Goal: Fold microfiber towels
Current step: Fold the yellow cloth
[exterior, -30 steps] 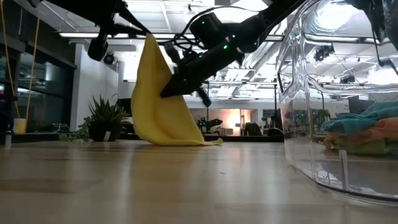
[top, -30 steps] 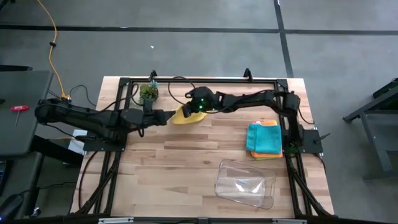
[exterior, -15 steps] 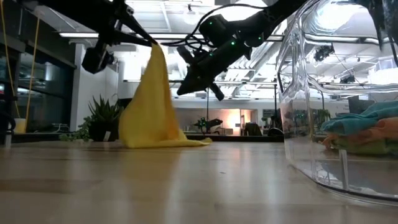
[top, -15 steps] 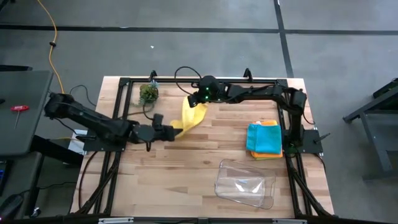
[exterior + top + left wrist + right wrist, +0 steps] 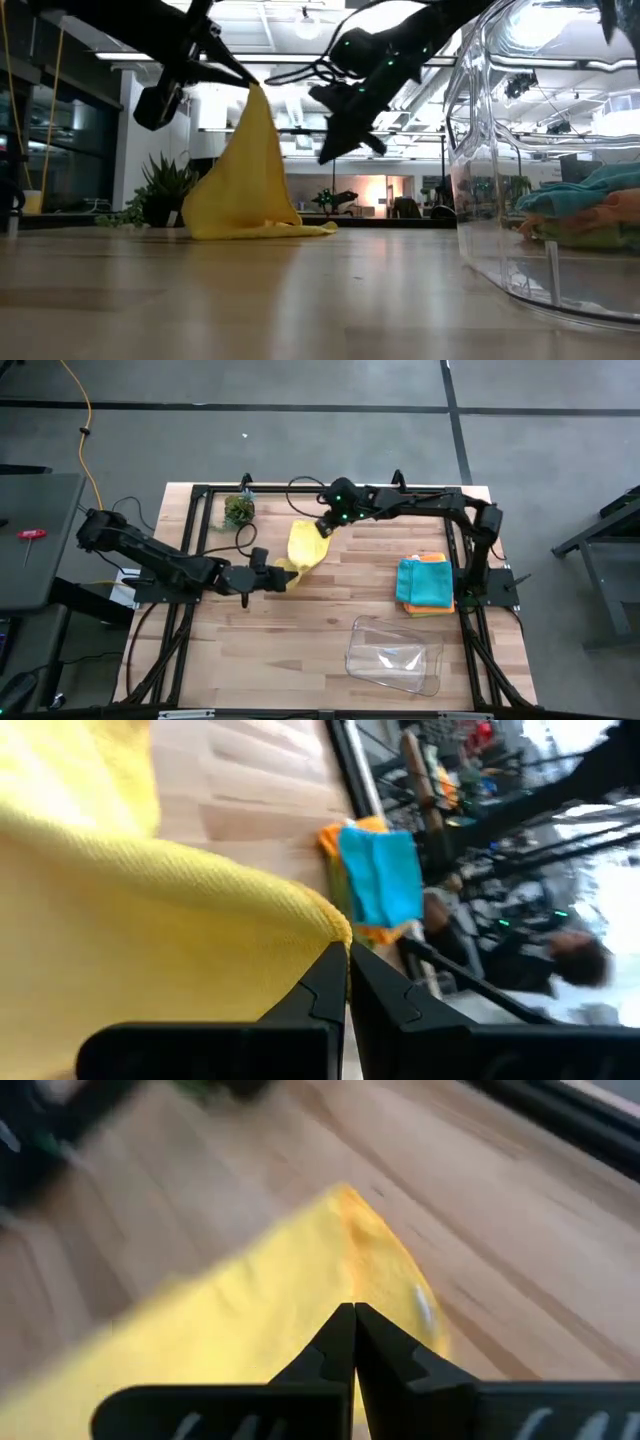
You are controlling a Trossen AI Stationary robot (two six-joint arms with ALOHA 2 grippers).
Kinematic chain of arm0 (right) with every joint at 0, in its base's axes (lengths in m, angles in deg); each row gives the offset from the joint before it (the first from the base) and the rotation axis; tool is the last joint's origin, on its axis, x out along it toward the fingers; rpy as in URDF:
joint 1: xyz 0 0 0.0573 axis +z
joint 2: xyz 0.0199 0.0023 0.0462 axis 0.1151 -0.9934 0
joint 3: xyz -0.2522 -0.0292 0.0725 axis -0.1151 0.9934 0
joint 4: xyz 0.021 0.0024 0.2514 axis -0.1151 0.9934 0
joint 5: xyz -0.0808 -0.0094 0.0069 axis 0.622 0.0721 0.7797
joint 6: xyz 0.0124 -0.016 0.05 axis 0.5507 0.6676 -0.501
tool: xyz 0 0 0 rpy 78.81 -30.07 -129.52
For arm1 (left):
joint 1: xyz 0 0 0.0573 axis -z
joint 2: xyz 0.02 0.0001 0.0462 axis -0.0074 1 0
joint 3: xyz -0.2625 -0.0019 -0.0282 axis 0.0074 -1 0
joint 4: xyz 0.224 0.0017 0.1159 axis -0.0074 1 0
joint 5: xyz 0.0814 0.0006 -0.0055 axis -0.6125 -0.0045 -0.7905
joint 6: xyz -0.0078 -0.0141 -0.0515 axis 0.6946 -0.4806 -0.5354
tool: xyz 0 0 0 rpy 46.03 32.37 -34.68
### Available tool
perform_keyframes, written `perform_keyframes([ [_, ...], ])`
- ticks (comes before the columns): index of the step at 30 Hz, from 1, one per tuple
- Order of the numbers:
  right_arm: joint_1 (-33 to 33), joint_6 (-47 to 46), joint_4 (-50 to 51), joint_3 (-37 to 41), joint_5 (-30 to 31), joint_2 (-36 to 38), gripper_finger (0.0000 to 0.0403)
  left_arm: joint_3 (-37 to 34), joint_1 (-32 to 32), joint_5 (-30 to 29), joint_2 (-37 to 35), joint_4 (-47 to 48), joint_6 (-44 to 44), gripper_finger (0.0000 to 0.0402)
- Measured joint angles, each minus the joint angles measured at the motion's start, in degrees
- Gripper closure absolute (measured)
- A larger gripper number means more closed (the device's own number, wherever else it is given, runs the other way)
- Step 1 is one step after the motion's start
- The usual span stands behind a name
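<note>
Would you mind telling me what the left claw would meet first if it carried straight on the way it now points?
Probably the folded towel stack: the left claw, shut on the yellow towel, points right across the table toward it, as its wrist view suggests. Depth is uncertain.

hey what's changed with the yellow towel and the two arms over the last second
The left tool pulled its corner of the yellow towel toward the near side of the table, while the right tool drew back toward the right. In the low view the right tool now appears clear of the cloth, so it seems to have let go. The folded towel stack, clear tray and plant stayed put.
</note>
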Motion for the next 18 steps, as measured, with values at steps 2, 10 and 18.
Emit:
perform_keyframes([
  [2, 0.14, 4.74, 3.7, 0.84, 0.01, 1.46, 0.0403, -0.06, 0.0, -1.75, -0.72, 1.27, 0.01, 0.0401],
  [10, 5.02, 4.27, -8.23, 19.01, -2.91, 8.79, 0.0403, -0.06, -0.83, -3.36, -2.67, 2.6, 0.04, 0.0401],
  [18, 11.7, -4.13, -33.84, 29.99, -4.1, 8.05, 0.0403, -0.06, -1.6, -2.57, -2.7, 2.1, -0.4, 0.0401],
])
